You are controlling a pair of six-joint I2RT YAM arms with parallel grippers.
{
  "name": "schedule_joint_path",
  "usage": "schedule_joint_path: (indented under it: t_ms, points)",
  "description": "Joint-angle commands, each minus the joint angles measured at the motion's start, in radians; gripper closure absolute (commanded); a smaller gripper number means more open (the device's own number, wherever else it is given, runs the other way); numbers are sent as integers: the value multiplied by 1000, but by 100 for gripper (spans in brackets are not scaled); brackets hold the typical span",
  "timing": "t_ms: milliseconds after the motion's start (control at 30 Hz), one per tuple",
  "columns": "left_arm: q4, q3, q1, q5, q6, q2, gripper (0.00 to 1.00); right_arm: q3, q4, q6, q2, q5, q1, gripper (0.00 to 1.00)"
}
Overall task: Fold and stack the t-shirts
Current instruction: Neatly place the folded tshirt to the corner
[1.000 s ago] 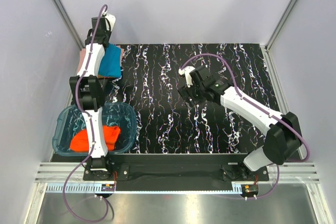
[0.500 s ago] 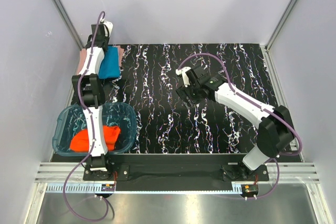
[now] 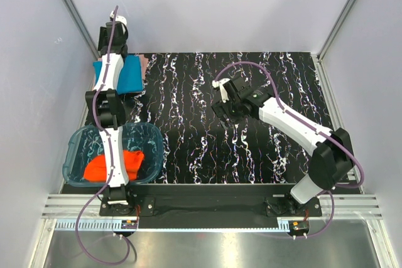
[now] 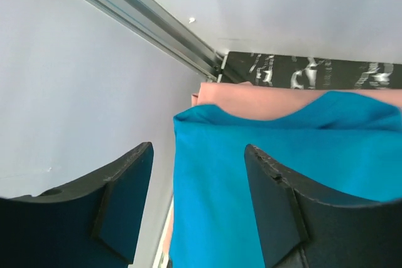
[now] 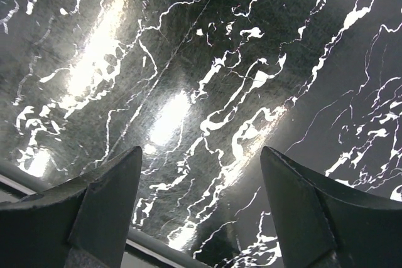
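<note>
The left gripper (image 4: 200, 155), jaws apart and empty, is hovering by the teal-blue cloth t-shirt (image 4: 333, 149) lying atop the salmon-pink cloth t-shirt (image 4: 251, 95). The right gripper (image 5: 201, 155) is gaping wide above the black marbled table (image 5: 207, 61).

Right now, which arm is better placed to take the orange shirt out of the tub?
Probably the left: the tub with the orange shirt sits by its base, and the left gripper is open and empty. The right gripper hovers mid-table.

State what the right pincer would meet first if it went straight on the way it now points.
Probably the bare black marbled tabletop: the open right pincer aims down at it with nothing between, though the gap is hard to judge.
</note>
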Motion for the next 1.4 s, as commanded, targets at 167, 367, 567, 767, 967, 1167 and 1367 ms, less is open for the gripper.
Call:
schedule_joint_path:
  t_ms: [167,367,567,767,967,1167,1367]
  points:
    - [-132,-263,-127,3,-187,-412,32,18,22,144,-55,-72,-2,9]
    - [-304,-469,-147,204,-421,-659,37,66,62,238,-25,-145,-2,0]
    - [-332,-759,-171,421,-587,-925,40,-35,197,287,-107,-74,-3,0]
    - [-144,-1106,-289,686,-753,-1116,16,-190,323,436,-177,-8,-35,0]
    - [313,-1539,-375,930,-1036,-1328,1,-480,539,606,-427,68,-55,0]
    - [608,-1839,-375,1022,-1277,-1613,1,-866,636,894,-793,108,-58,0]
    - [691,-2144,-377,1070,-1448,-1934,1,-1107,545,1092,-1285,112,-57,0]
